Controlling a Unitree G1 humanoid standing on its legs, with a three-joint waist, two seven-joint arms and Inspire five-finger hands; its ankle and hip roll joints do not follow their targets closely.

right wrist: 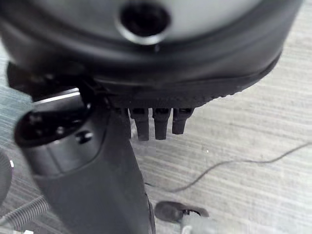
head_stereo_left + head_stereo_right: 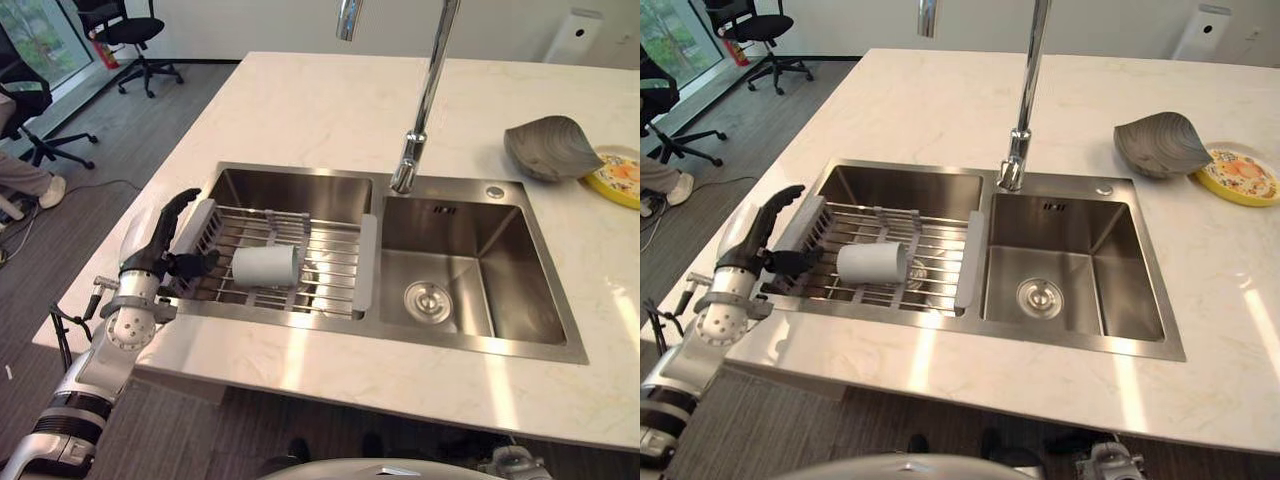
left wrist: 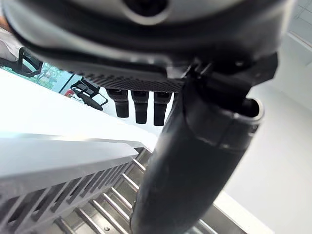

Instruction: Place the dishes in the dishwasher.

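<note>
White cup (image 2: 265, 266) lay on its side on sink rack (image 2: 300, 250) | left robot hand (image 2: 165, 245) beside it, fingers spread, empty | grey bowl (image 2: 550, 148), yellow plate (image 2: 618, 178) on worktop (image 2: 320, 110) | nothing loaded yet

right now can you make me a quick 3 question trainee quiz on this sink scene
1. True or false: the cup lies on its side on the rack.
2. Which basin holds the drain: A) robot's left, B) robot's right?
3. Fill in: beside the grey bowl on the counter sits a ____ plate.

Key: 1 true; 2 B; 3 yellow. The left robot hand is open at the rack's end; the right robot hand hangs open over the floor.
</note>
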